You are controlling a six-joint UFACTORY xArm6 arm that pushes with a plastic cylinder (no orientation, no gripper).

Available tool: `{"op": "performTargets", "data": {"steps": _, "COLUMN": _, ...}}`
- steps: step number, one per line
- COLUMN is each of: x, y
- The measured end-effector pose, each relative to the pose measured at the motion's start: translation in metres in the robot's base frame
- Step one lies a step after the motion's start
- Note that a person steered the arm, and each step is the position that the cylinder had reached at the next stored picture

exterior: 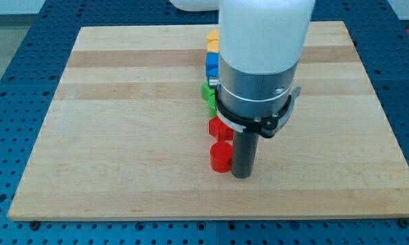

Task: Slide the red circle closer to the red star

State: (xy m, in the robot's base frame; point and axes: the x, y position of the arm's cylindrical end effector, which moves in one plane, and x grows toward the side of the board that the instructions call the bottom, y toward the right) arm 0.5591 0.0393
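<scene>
Centrally, a pale wooden worktop (122,136) lies on a blue perforated base (13,41), filling most of the view. A large white and silver robot arm (262,61) comes down from the view's top, slightly to the view's right of the middle, and ends in a straight dark rod. This arm has no grasping end effector with jaws to stand apart or together, only the rod. My tip (241,175) rests on the worktop in the lower middle of the view.

The red circle (220,157), a short red cylinder, sits just beside my tip on the view's left; they look to be touching, though the exact contact is hard to tell. Just above the circle, toward the view's top, lies the red star (218,128), its right side hidden behind the arm. The circle and the star are very close, almost touching.

Further toward the view's top, more blocks run in a rough column along the arm's left edge, each partly hidden by it. First comes a green block (208,94), then a blue block (211,62), then a yellow block (212,43), and an orange block (213,33) nearest the far edge of the worktop. Their shapes cannot be made out.
</scene>
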Motion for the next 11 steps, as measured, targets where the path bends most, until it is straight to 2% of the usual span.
{"op": "performTargets", "data": {"steps": 3, "x": 0.019, "y": -0.022}}
{"op": "performTargets", "data": {"steps": 8, "x": -0.003, "y": -0.024}}
{"op": "performTargets", "data": {"steps": 11, "x": -0.003, "y": 0.048}}
